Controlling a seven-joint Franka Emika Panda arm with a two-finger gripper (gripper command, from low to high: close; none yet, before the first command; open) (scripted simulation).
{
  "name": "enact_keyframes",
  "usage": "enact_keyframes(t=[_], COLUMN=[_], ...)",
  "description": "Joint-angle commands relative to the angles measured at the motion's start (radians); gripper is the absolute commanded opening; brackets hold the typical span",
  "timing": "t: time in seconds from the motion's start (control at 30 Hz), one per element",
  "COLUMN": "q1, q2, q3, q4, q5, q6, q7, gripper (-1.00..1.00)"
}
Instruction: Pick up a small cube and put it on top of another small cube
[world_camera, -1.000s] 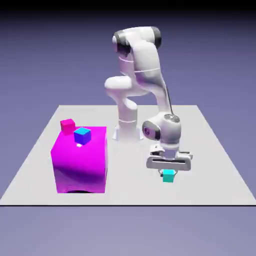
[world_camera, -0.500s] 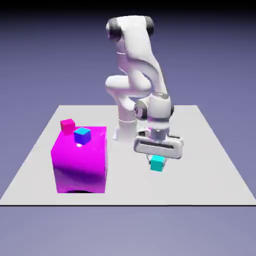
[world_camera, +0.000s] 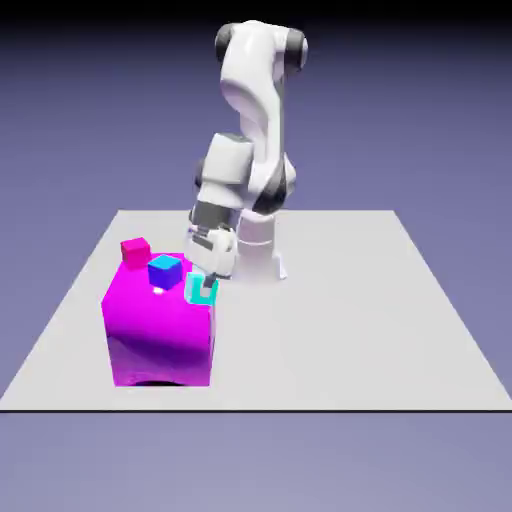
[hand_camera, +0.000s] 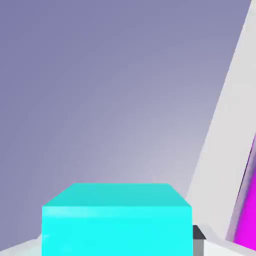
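Note:
The small cube (world_camera: 193, 291) is teal and tiny, and my gripper (world_camera: 203, 288) is shut on it. The hand is tilted and holds the cube just above the top right edge of the big magenta block (world_camera: 160, 335). A small blue cube (world_camera: 165, 270) sits on top of that block, a little to the exterior view's left of the held cube. In the hand view the small cube (hand_camera: 117, 220) fills the bottom between the jaws, and only one grey fingertip (hand_camera: 198, 234) shows beside it.
A small pink-red cube (world_camera: 135, 250) lies on top of the magenta block. In the hand view a strip of table (hand_camera: 225, 150) and a sliver of magenta block (hand_camera: 247, 215) show at the right, with backdrop elsewhere.
The arm has swung from the exterior view's right to the left, carrying the teal cube up from near the table to the magenta block's top edge. The hand has tilted.

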Motion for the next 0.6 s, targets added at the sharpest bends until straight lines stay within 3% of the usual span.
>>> enact_keyframes(t=[0.0,0.33,0.43,0.57], q1=[-0.037,-0.399,-0.507,-0.491], q2=[-0.006,-0.064,-0.024,0.055], q3=[-0.005,-0.049,-0.137,-0.237], q4=[-0.006,-0.066,-0.173,-0.290], q5=[0.010,0.114,0.172,0.204], q6=[-0.006,-0.061,-0.095,-0.118], q7=[0.023,0.255,0.342,0.355], gripper=[-1.00,-1.00,-1.00,-1.00])
